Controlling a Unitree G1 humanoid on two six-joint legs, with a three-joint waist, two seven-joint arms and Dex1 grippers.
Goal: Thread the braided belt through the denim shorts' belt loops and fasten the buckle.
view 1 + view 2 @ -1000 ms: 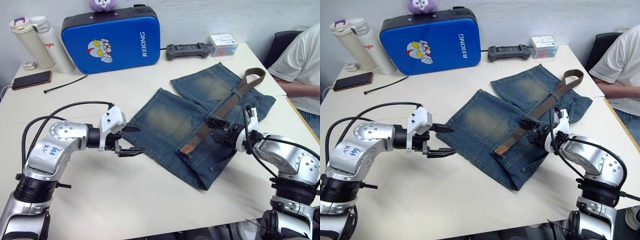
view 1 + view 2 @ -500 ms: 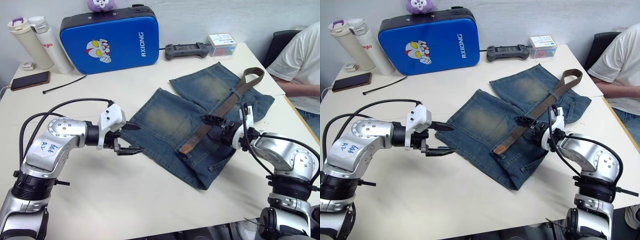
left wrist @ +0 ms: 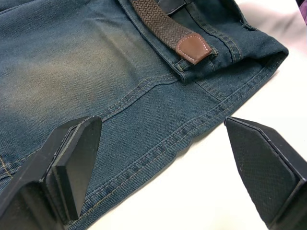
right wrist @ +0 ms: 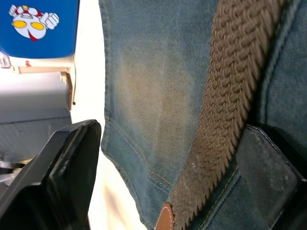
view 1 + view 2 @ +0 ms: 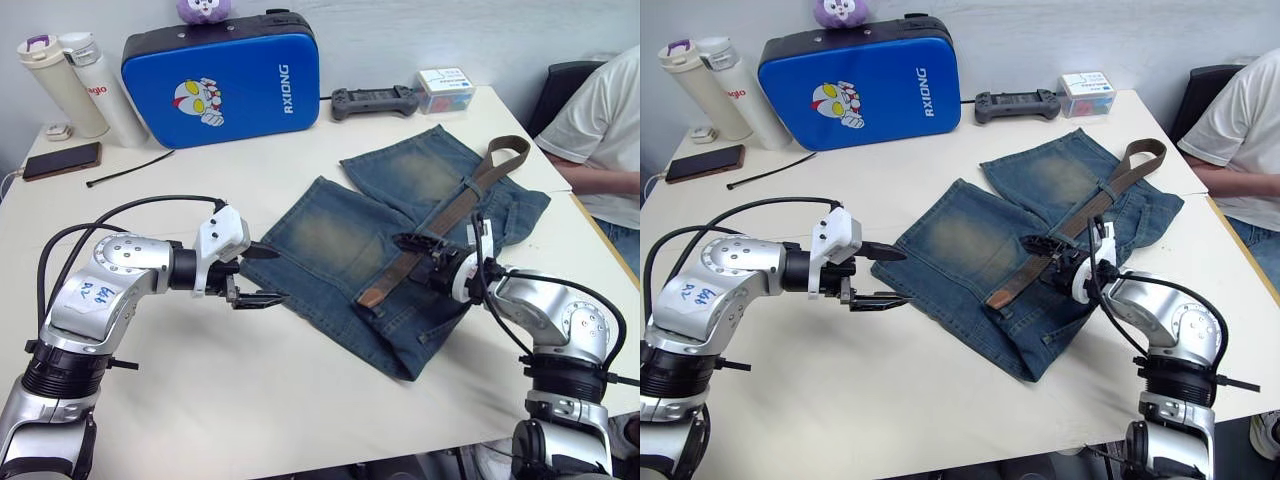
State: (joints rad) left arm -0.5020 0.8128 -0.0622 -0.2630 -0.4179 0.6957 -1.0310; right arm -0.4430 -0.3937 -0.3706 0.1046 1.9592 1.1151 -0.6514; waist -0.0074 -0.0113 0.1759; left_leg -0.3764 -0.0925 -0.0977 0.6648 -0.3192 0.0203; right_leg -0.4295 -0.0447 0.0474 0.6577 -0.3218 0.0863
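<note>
while left fingers straddle shorts hem, belt lies across waistband.

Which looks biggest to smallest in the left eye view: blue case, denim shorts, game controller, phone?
1. denim shorts
2. blue case, close behind; it stands farther back, so the gap is uncertain
3. game controller
4. phone, near the controller in apparent size, so the last two are not firmly ranked

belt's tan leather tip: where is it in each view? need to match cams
Left eye: tan leather tip at the belt's near end, on the shorts' waistband.
Right eye: same spot.
Left wrist: beyond the open fingers, by the waistband.
Right wrist: at the frame edge.
Shared landmark: braided belt.
</note>
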